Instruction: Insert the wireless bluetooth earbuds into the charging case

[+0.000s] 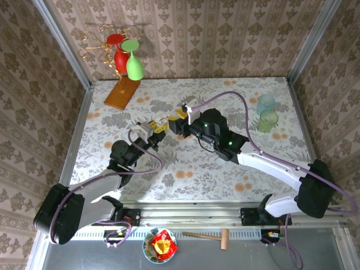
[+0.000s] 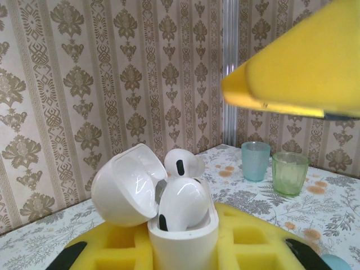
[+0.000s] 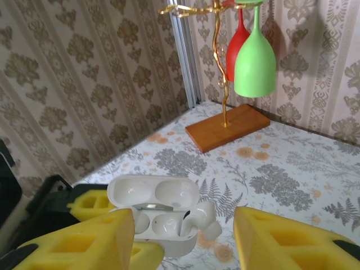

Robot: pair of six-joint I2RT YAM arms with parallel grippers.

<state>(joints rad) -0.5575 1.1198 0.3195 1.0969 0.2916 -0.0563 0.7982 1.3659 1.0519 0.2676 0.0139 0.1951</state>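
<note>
The white charging case (image 2: 183, 239) stands with its lid (image 2: 125, 185) swung open, and my left gripper (image 2: 183, 256) is shut on its body between yellow foam pads. One earbud (image 2: 185, 203) sits low in the near socket. The other earbud (image 2: 183, 162) stands higher behind it, and in the right wrist view this earbud (image 3: 201, 216) leans out of the case (image 3: 163, 239) at its right end. My right gripper (image 3: 184, 222) is open, its yellow pads (image 3: 284, 242) on either side of the case and clear of the earbud. From above, the two grippers (image 1: 153, 128) (image 1: 179, 118) meet over mid-table.
A blue cup (image 1: 266, 103) and a green cup (image 1: 268, 120) stand at the right. A wooden-based stand (image 1: 121, 93) with a green glass (image 1: 134, 66) and a red one (image 1: 120, 56) is at the back left. Patterned walls close in the table.
</note>
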